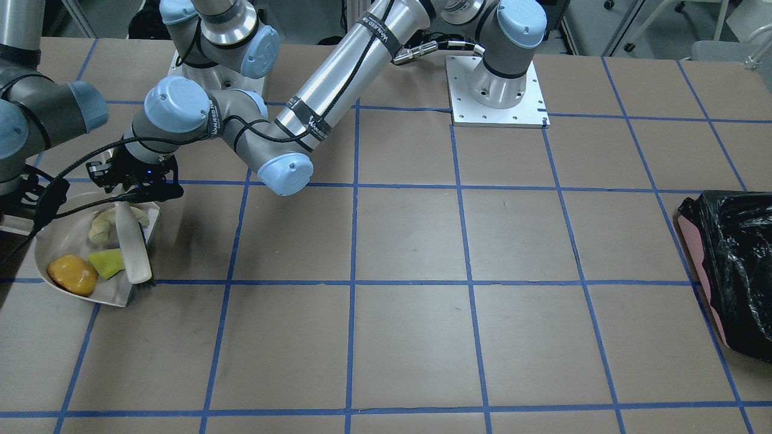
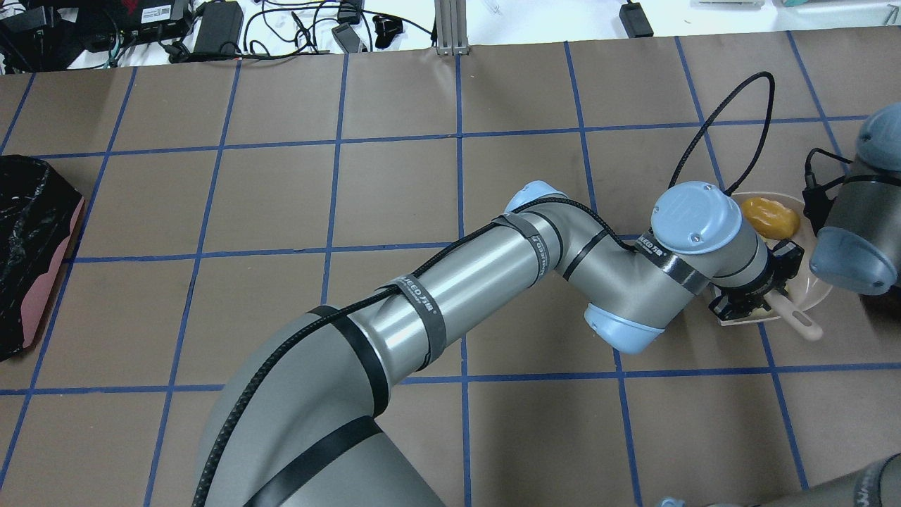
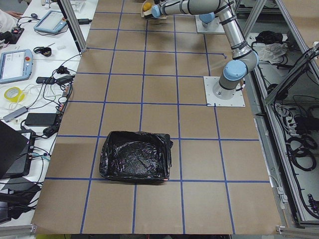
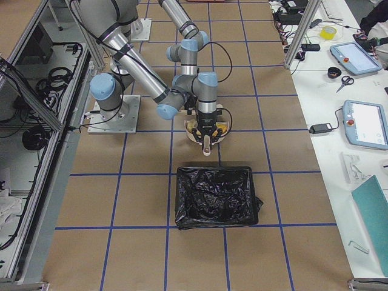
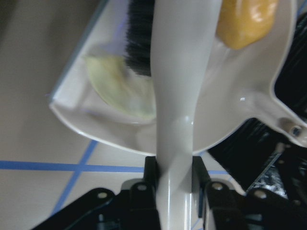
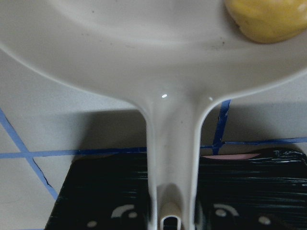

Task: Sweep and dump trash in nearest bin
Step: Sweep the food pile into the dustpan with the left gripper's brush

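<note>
Brush (image 1: 134, 247) clamped in left gripper (image 5: 175, 175), dustpan (image 1: 117, 293) in right gripper (image 6: 169, 215); WANJEED on arm straps (image 1: 312, 123).

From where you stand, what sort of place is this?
Most likely a robotics lab or test cell. The left arm and the right arm are mounted on a table gridded with blue tape, and a side bench holds control tablets.

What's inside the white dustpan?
The dustpan holds an orange-brown bun, a yellow-green block and a cream ring pastry. The brush reaches in over the pastry, so part of it is hidden under the handle.
</note>
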{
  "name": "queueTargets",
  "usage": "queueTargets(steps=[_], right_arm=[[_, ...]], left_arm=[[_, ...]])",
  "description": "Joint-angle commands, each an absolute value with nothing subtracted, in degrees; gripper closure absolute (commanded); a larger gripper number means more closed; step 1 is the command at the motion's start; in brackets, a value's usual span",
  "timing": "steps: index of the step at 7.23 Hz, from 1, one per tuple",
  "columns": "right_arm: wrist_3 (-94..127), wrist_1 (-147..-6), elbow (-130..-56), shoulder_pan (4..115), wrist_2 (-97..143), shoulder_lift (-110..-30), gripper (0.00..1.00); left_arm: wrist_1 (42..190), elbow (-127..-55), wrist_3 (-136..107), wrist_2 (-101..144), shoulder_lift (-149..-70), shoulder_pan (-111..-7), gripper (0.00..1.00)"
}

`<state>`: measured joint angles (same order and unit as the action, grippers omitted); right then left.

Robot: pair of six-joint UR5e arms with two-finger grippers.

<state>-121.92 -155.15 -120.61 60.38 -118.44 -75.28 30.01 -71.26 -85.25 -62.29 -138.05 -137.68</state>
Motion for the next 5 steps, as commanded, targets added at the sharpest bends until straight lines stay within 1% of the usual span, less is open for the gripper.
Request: queueTargets(steps=[1,2,5], right_arm=[[-121.90,-155.21,-120.59,60.38,-118.48,-75.32,1.00],[-121.90,-155.21,-120.59,60.38,-118.48,-75.32,1.00],[-121.90,-155.21,-120.59,60.38,-118.39,-75.32,1.00]], left_arm=[[33.55,-72.42,-84.03,-62.23,-136.41,-137.37,1.00],[35.66,-72.51,-81.59,-62.40,-135.97,-136.42,1.00],[51.98,-72.77,-64.04,-62.75,-131.06,-129.31,1.00]])
